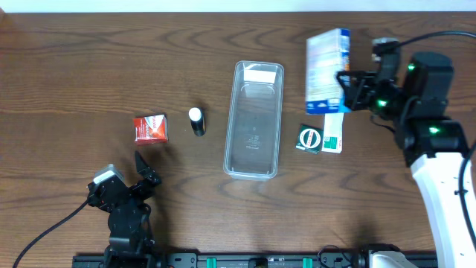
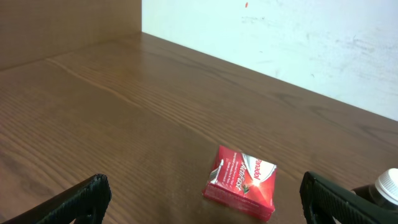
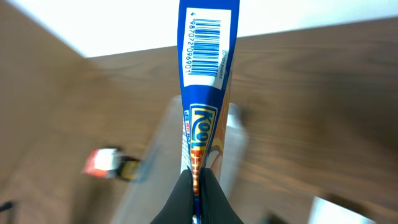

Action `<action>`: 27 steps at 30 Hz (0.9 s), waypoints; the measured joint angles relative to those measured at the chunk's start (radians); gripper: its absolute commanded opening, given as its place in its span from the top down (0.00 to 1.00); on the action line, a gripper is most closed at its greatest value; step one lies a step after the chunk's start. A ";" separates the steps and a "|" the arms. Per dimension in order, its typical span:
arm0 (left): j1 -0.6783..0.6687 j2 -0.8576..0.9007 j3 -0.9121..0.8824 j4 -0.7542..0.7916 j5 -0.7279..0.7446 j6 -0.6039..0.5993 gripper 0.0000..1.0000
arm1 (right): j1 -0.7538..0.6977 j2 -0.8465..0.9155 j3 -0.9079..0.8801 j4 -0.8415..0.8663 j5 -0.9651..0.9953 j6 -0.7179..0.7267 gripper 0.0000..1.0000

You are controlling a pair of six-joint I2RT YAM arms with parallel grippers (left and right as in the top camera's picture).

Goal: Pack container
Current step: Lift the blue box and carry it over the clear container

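Note:
The clear plastic container (image 1: pixel 254 119) lies lengthwise in the middle of the table and holds nothing that I can see. My right gripper (image 1: pixel 344 80) is shut on the edge of a thin blue-and-white box (image 1: pixel 327 71), held up to the right of the container's far end. In the right wrist view the fingers (image 3: pixel 186 199) pinch the blue box (image 3: pixel 205 74) edge-on, with the blurred container (image 3: pixel 158 168) below it. My left gripper (image 1: pixel 126 171) stands open near the front left. A red box (image 2: pixel 242 182) lies ahead of it, beyond the wide-apart fingers (image 2: pixel 74 202).
A small black bottle with a white cap (image 1: pixel 196 121) lies between the red box (image 1: pixel 150 128) and the container. Right of the container lie a dark green box (image 1: pixel 309 138) and a white-and-green box (image 1: pixel 333 132). A white wall borders the table's far edge.

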 measured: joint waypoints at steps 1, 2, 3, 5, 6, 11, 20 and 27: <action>0.000 0.000 0.000 0.000 0.000 0.000 0.02 | 0.027 0.002 0.000 0.013 -0.006 0.018 0.99; 0.000 0.000 0.000 0.000 0.000 0.000 0.02 | 0.063 0.007 0.000 0.025 -0.008 0.043 0.99; 0.000 0.000 0.000 0.000 0.000 0.000 0.02 | 0.089 0.013 0.000 0.030 -0.005 0.064 0.99; 0.000 0.000 0.000 0.000 0.000 0.000 0.02 | 0.153 0.037 0.001 0.031 0.025 0.128 0.99; 0.000 0.000 0.000 0.000 0.000 0.000 0.02 | 0.186 0.054 0.001 0.031 0.048 0.171 0.99; 0.000 0.000 0.000 0.000 0.000 0.000 0.02 | 0.320 0.163 0.001 0.106 0.170 0.371 0.99; 0.000 0.000 0.000 0.000 0.000 0.000 0.02 | 0.397 0.285 0.001 0.158 0.335 0.579 0.96; 0.000 0.000 0.000 0.000 0.000 0.000 0.02 | 0.397 0.343 0.001 0.227 0.377 0.627 0.60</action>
